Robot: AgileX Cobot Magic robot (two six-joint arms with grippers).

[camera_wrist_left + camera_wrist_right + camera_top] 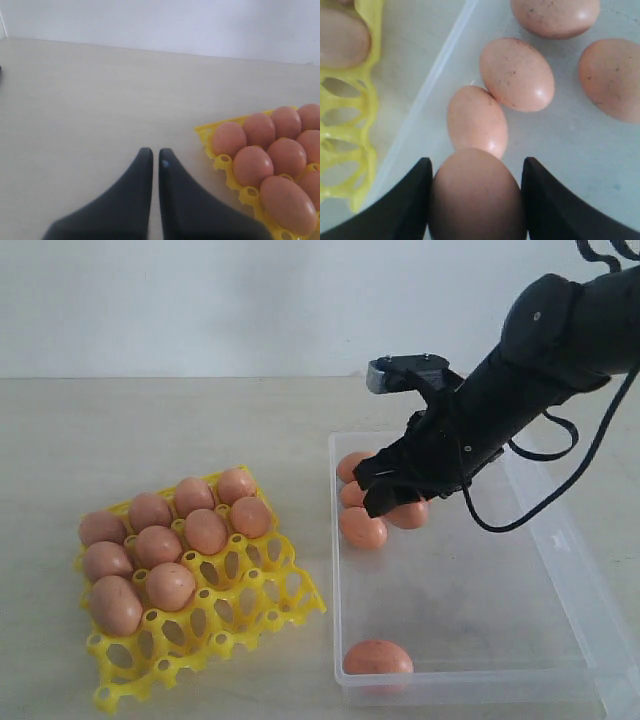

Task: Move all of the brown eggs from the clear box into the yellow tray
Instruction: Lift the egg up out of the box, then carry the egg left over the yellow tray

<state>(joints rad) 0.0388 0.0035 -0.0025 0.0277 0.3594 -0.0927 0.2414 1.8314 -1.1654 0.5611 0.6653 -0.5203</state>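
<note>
A brown egg (475,197) sits between the two fingers of the right gripper (476,166), which pinches it on both sides, low inside the clear box (470,610) near its far left corner. Four more brown eggs (517,75) lie close by, the nearest touching or almost touching the held one, and a fifth rests alone at the front wall (378,657). Ten eggs fill the yellow tray (262,612) on the bench (150,430); its cells towards the box are empty. The left gripper (151,157) is pressed together, holding nothing, beside the tray.

The likely trouble is the smooth shell slipping during the lift, a harder squeeze cracking it, a neighbour getting nudged, or the egg clipping the box wall on the way across.
</note>
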